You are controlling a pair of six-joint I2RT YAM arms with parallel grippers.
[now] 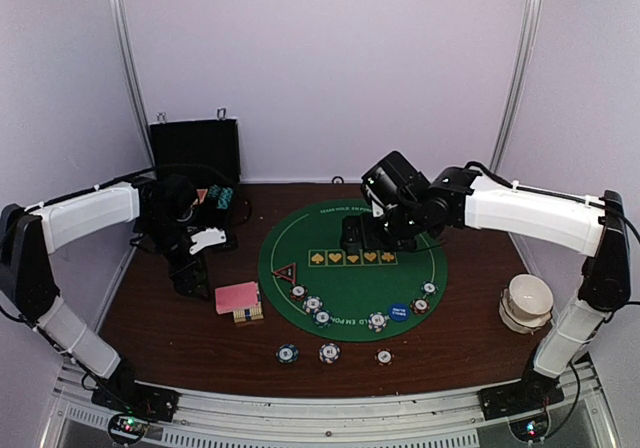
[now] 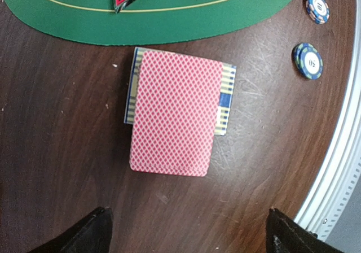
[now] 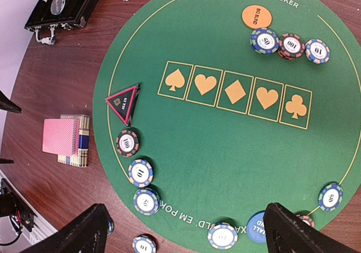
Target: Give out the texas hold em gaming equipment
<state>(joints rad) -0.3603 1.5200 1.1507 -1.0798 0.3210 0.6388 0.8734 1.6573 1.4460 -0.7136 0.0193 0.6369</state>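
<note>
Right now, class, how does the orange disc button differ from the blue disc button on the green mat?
The orange button reads BIG BLIND in dark letters; the blue button shows only part of its white lettering. The orange button lies beside three chips near the mat's printed title; the blue button lies at the opposite rim. Both are flat round discs on the green mat.

Pink lattice-backed cards [image 2: 175,114]; green mat [image 3: 225,145], gold suits; orange button [image 3: 256,17].

Pale lilac walls [image 1: 320,68] w/ metal posts [image 1: 127,58], dk wood table [image 1: 470,343]
</note>
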